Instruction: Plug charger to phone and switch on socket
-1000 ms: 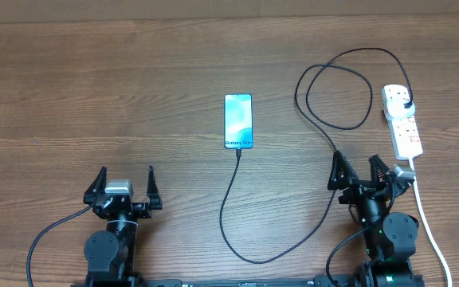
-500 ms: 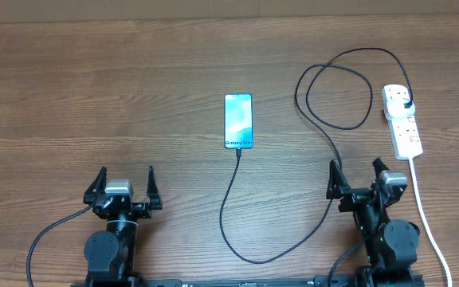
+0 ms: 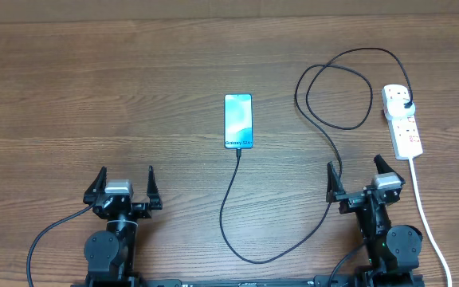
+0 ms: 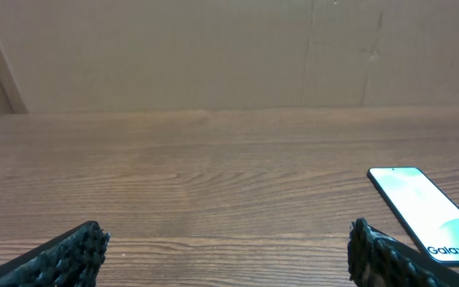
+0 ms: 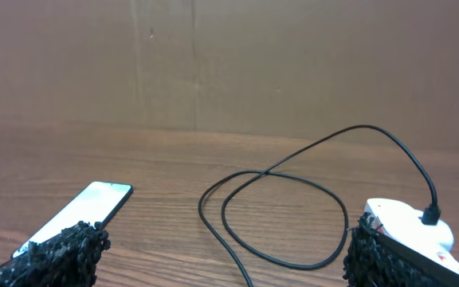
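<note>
Seemingly charger (image 3: 238, 158) tip at phone (image 3: 238, 119); left tool (image 3: 126, 171), right tool (image 3: 354, 163) spread, empty

Two matte black arms with grey caps and pointed fingers

In the overhead view the left gripper (image 3: 126, 177) at 7 o'clock and the right gripper (image 3: 355, 169) at 5 o'clock each carry a small grey block (image 3: 119, 189) between two thin black fingers (image 3: 151, 182). Below it sits a round black joint housing (image 3: 102, 249), and a thin black arm cable (image 3: 40, 239) curves beside it. In the wrist views the pads (image 4: 74, 249) look rough and grainy.

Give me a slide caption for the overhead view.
Charger joins phone to socket; left gripper and right gripper rest open at the near edge.
</note>
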Motion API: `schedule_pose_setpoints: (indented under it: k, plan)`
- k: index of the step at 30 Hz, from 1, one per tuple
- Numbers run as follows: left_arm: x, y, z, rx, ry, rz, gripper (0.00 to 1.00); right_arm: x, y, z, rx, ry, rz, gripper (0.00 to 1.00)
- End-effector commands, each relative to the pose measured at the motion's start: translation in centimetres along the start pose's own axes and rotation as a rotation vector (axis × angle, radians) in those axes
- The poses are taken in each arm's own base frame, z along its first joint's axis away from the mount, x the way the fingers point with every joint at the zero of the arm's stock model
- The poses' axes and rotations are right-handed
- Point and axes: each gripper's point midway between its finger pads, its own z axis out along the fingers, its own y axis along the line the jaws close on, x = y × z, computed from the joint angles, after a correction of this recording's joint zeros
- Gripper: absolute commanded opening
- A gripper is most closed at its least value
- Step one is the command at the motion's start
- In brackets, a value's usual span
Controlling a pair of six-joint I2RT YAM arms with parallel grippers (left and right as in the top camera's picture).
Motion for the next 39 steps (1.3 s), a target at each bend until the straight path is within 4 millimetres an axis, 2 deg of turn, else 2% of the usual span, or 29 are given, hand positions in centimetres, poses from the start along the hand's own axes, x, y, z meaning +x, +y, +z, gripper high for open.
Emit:
schedule_pose_setpoints:
  k: [1,11,19,39]
  plan:
    - [-0.1,0.1,0.0,-0.002,-0.009,0.022,1.0,0.1,0.6,0.0,-0.029,-0.007,-0.053,1.0]
    - [-0.1,0.1,0.0,-0.002,-0.009,0.022,1.0,0.1,0.5,0.0,-0.025,-0.007,-0.053,1.0]
    - [-0.1,0.1,0.0,-0.002,-0.009,0.022,1.0,0.4,-1.3,-0.1,0.075,0.003,0.019,1.0]
    - [-0.1,0.1,0.0,-0.002,-0.009,0.022,1.0,0.4,-1.4,-0.1,0.077,0.003,0.016,1.0]
